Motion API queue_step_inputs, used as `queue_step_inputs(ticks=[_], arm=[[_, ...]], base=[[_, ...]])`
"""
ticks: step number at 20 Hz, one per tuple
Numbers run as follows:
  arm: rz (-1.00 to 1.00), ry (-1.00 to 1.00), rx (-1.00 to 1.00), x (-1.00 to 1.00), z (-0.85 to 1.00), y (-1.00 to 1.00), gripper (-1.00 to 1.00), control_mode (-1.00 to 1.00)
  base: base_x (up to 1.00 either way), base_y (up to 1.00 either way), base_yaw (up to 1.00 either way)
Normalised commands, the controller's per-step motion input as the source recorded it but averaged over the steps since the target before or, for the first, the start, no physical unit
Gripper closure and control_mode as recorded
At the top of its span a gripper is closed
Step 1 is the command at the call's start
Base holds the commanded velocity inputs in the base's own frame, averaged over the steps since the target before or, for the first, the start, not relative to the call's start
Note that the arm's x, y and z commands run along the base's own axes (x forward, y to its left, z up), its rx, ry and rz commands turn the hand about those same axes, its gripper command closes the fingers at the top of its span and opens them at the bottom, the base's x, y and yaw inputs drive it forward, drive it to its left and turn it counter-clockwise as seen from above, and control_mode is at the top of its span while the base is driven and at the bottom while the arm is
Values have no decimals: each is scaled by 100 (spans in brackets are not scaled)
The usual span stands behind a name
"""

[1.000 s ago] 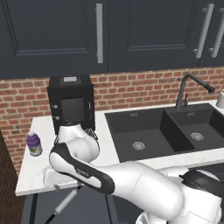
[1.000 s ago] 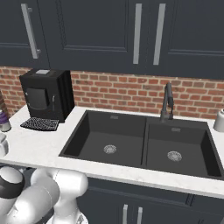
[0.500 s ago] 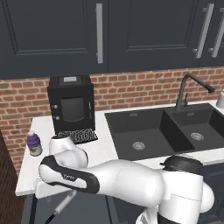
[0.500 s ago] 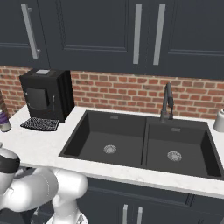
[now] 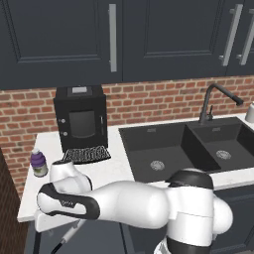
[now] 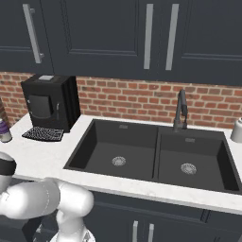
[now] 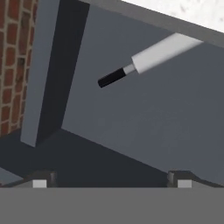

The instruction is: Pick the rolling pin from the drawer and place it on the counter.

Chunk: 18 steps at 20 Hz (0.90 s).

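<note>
The rolling pin [image 7: 151, 59], a white-grey cylinder with a black handle, lies on the grey floor of the open drawer [image 7: 131, 127], up ahead in the hand view. My gripper [image 7: 111, 179] hovers above the drawer, open with nothing between its fingers, well short of the pin. In the left base view the rolling pin [image 5: 71, 235] shows below the front edge of the white counter [image 5: 116, 171] at the lower left, with my arm bent down over that edge. The counter [image 6: 42, 151] also shows in the right base view.
On the counter stand a black coffee machine [image 5: 81, 116] and a small purple-labelled bottle [image 5: 38, 162]. A black double sink [image 5: 188, 149] with a faucet [image 5: 211, 101] lies to the right. A brick wall [image 7: 15, 65] flanks the drawer's side.
The arm has swung down and to the left, dropping the hand over the counter's front edge toward the drawer. The rolling pin has not moved.
</note>
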Motion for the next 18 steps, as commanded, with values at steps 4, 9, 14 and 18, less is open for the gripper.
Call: queue_step_inputs(ticks=[4, 9, 14, 18], arm=[[4, 0, 0, 0, -21, 4, -100, -100], [2, 0, 0, 0, -38, 12, -100, -100], [0, -4, 0, 0, -18, 0, -100, -100], [-5, -7, 0, 0, -13, -40, -100, -100]], base=[[0, 0, 0], [0, 0, 0], [0, 0, 0], [0, 0, 0]])
